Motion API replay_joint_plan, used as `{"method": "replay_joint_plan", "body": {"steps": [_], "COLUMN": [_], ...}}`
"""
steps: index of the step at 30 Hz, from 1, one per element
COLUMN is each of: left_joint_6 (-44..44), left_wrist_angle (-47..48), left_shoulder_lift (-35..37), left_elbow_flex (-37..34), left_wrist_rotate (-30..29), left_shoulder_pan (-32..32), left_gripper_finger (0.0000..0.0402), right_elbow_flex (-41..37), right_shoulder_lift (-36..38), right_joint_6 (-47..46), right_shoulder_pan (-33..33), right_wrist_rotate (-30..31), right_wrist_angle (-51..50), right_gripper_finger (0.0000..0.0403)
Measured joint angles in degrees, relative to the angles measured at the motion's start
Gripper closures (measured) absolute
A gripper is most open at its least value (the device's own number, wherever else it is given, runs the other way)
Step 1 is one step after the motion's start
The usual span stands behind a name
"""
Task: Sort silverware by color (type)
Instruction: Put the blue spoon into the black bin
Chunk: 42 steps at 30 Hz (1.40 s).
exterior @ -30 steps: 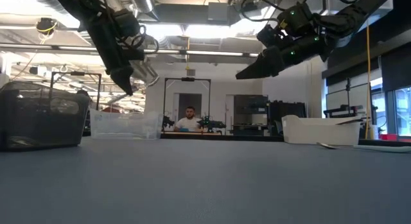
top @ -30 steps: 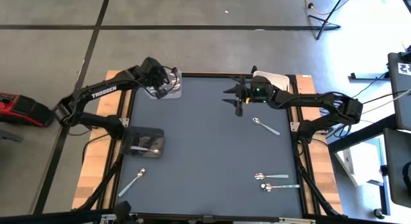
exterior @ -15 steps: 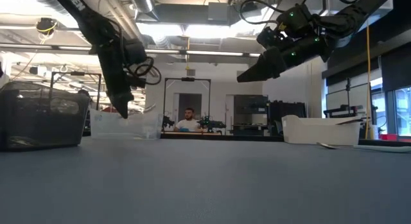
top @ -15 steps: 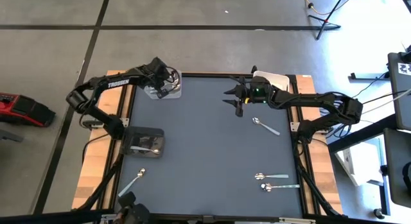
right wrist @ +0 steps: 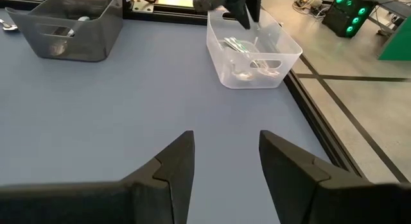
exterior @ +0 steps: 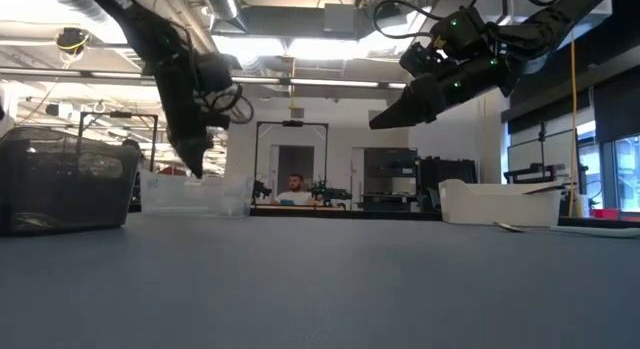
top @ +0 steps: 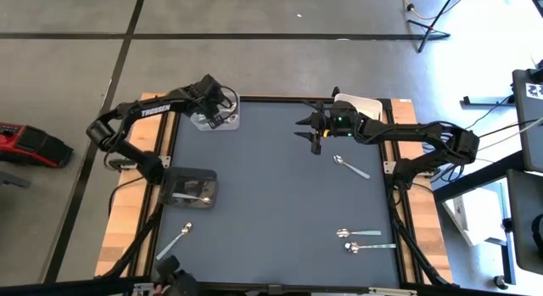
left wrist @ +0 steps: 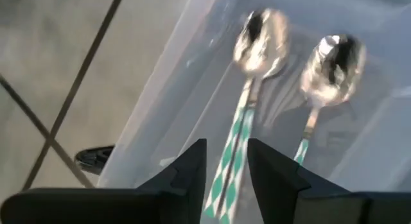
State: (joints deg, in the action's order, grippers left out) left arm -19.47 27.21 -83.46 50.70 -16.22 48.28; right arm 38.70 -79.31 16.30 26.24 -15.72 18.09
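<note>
My left gripper [top: 216,112] [exterior: 196,167] points down into the clear bin [top: 227,120] at the mat's far left corner. It is open. In the left wrist view, three shiny spoons with green-and-white checked handles lie in that bin: two run back between my fingers and the other [left wrist: 331,63] lies beside them. I cannot tell whether the fingers touch the first two handles. My right gripper [top: 307,131] [right wrist: 221,166] hangs open above the far middle of the mat. Loose silver spoons lie on the mat [top: 349,166], [top: 356,233], [top: 366,245], [top: 174,241].
A dark bin [top: 188,187] at the mat's left edge holds a spoon. A white bin [top: 356,105] stands at the far right. The mat's middle [top: 271,203] is bare. A person [exterior: 295,189] sits in the room beyond the table.
My left gripper has dropped toward the clear bin and its arm has swung toward the far edge. The shiny spoon that showed at its fingers a second ago in the low view is gone from there.
</note>
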Motion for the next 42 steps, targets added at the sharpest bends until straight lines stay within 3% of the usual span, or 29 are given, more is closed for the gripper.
{"method": "replay_joint_plan", "body": {"steps": [6, 12, 20, 31, 38, 42], "left_joint_6": [1.55, 5.22, 13.31, 34.01, 50.99, 65.23], "left_wrist_angle": [0.92, 2.51, 2.89, 1.54, 2.68, 5.59], "left_shoulder_lift": [6.14, 10.39, 10.50, 10.50, 10.50, 10.47], "left_elbow_flex": [0.58, 0.63, -0.30, -0.44, -0.44, -0.46], "left_wrist_rotate": [5.53, 11.15, 10.57, -1.47, -1.93, -1.19], "left_shoulder_pan": [-7.77, -20.43, -39.70, -68.73, -81.35, -87.71], "left_gripper_finger": [0.0290, 0.0290, 0.0290, 0.0290, 0.0290, 0.0290], "right_elbow_flex": [0.00, 0.00, 0.00, 0.02, 0.02, 0.02], "right_shoulder_lift": [0.00, 0.02, 0.04, 0.04, 0.04, 0.04], "right_joint_6": [0.00, -0.88, 0.45, -0.88, -2.43, -2.45], "right_shoulder_pan": [0.00, -1.50, -10.07, -20.65, -25.79, -27.60], "right_wrist_rotate": [0.01, 0.06, 0.35, 5.66, 5.75, 5.80], "right_wrist_angle": [0.07, -0.20, -0.20, -0.22, -1.70, -1.62], "right_gripper_finger": [0.0238, 0.0238, 0.0238, 0.0238, 0.0238, 0.0238]}}
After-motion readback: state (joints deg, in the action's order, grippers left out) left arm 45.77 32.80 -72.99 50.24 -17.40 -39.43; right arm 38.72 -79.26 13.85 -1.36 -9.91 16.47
